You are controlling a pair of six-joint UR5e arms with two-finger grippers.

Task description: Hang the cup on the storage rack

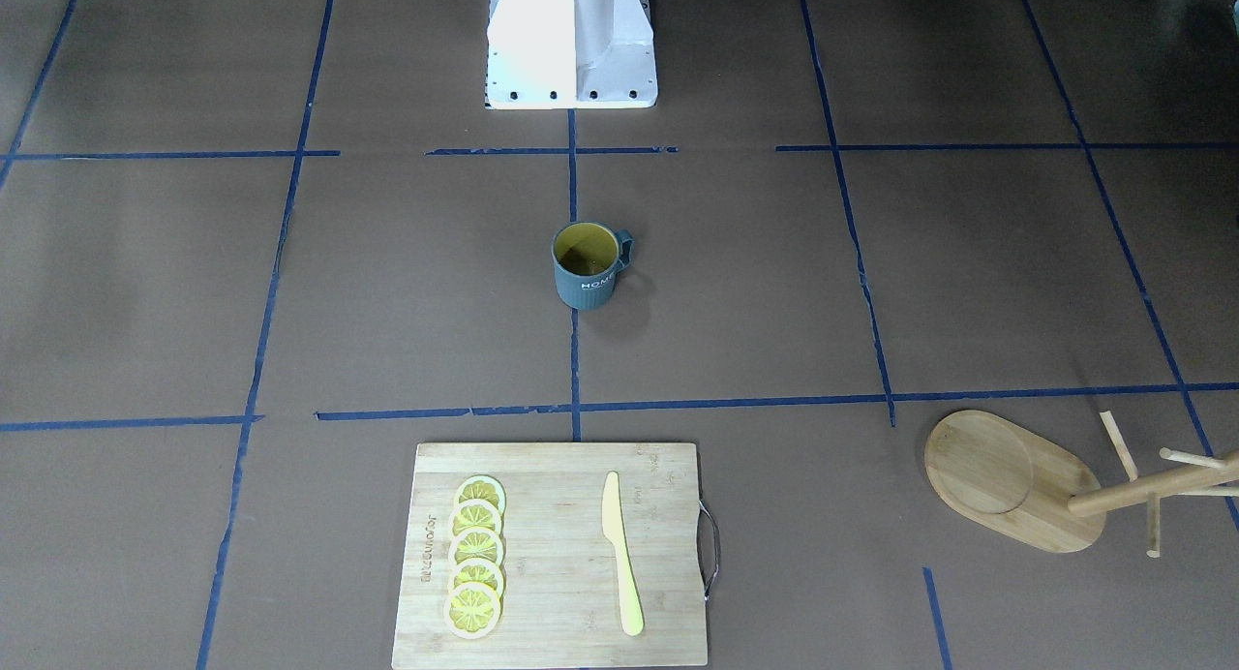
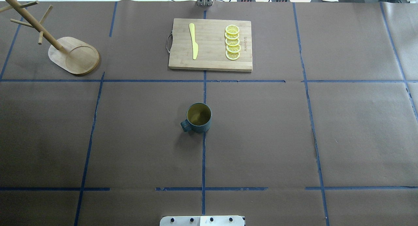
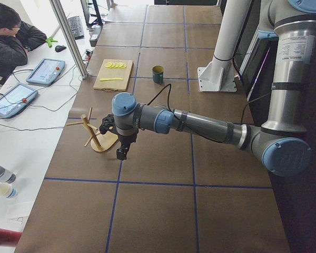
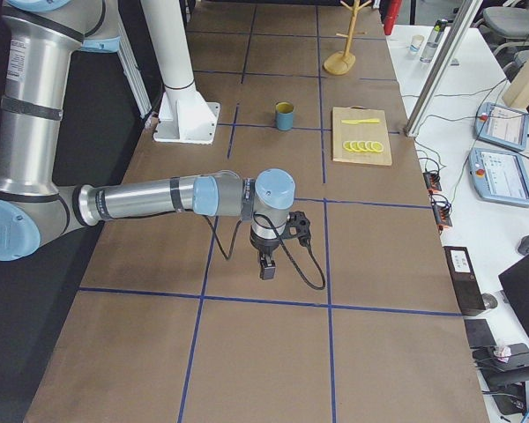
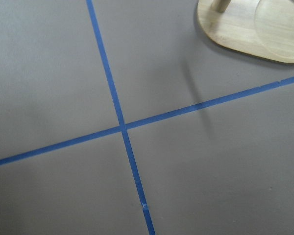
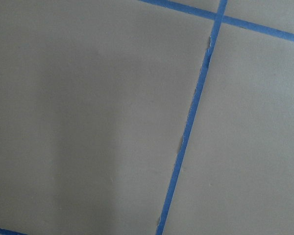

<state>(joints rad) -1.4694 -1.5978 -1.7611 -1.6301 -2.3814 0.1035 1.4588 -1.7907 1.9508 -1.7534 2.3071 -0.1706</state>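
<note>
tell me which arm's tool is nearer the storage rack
Left. The left tool hangs just beside the storage rack; the right tool is far off, on the cup's other side.

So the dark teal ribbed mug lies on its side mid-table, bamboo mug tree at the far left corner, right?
Not on its side: the overhead view shows the dark teal ribbed mug standing upright, mouth up. The bamboo mug tree is at the far left corner.

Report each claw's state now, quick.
Left claw: cannot be told; it shows only in a side view.
Right claw: cannot be told; it shows only in a side view.
</note>
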